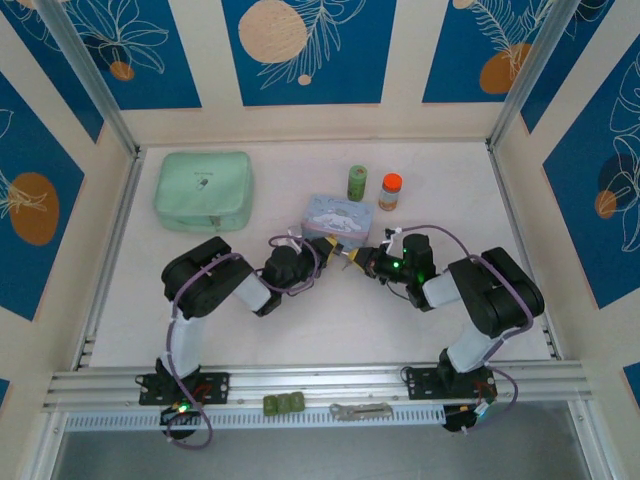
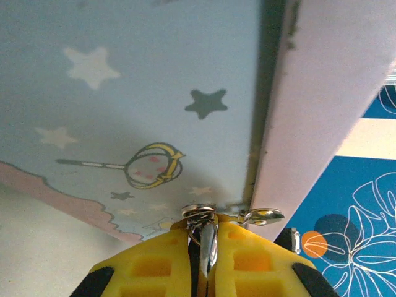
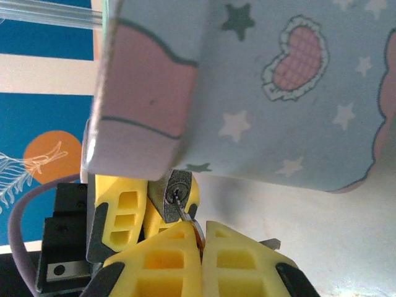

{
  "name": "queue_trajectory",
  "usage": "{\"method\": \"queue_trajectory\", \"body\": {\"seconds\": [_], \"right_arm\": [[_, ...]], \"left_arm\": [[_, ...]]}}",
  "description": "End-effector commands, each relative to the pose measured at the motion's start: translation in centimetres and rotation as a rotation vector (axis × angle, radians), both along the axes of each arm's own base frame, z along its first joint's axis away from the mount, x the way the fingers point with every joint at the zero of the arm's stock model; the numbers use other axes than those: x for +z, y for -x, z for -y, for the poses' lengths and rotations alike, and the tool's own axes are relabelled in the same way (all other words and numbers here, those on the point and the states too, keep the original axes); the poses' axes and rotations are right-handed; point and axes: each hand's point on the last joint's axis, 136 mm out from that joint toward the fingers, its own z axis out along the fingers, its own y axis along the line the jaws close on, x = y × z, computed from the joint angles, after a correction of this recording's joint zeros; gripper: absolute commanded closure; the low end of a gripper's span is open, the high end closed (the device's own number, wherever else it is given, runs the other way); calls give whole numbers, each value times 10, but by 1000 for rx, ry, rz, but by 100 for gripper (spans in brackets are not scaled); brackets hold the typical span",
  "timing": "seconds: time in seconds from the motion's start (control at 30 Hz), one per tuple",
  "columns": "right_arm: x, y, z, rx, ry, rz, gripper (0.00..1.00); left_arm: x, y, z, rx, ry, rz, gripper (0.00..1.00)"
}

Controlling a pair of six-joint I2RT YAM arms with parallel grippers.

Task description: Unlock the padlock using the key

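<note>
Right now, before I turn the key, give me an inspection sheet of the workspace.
Surface: white table, walled on three sides.
Job's things: padlock held beside the pale blue tin; key tip at its keyhole, depth unclear.
Clutter: mint case, green canister, orange-lidded jar at the far side; green lumps and metal tool on the near rail.
Pincers: left pincer shut on the padlock; right pincer shut on the key.
Cables: purple cables loop along both arms.
Surroundings: blue leaf-print panels around the table.
</note>
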Motion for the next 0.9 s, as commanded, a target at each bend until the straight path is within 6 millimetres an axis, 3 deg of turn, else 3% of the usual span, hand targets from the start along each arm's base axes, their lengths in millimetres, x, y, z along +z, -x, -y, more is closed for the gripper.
{"method": "queue_trajectory", "body": {"seconds": [0.0, 0.33, 0.7, 0.87], "right_arm": [[14, -1, -13, 59, -85, 2, 100], [10, 4, -14, 129, -179, 45, 100], [28, 5, -6, 98, -178, 100, 100], [31, 6, -16, 144, -159, 137, 100]], "left_arm": [[72, 29, 34, -174, 179, 114, 100], [87, 30, 36, -180, 209, 131, 100], [75, 29, 31, -160, 172, 132, 100], [79, 31, 37, -185, 177, 142, 100]]}}
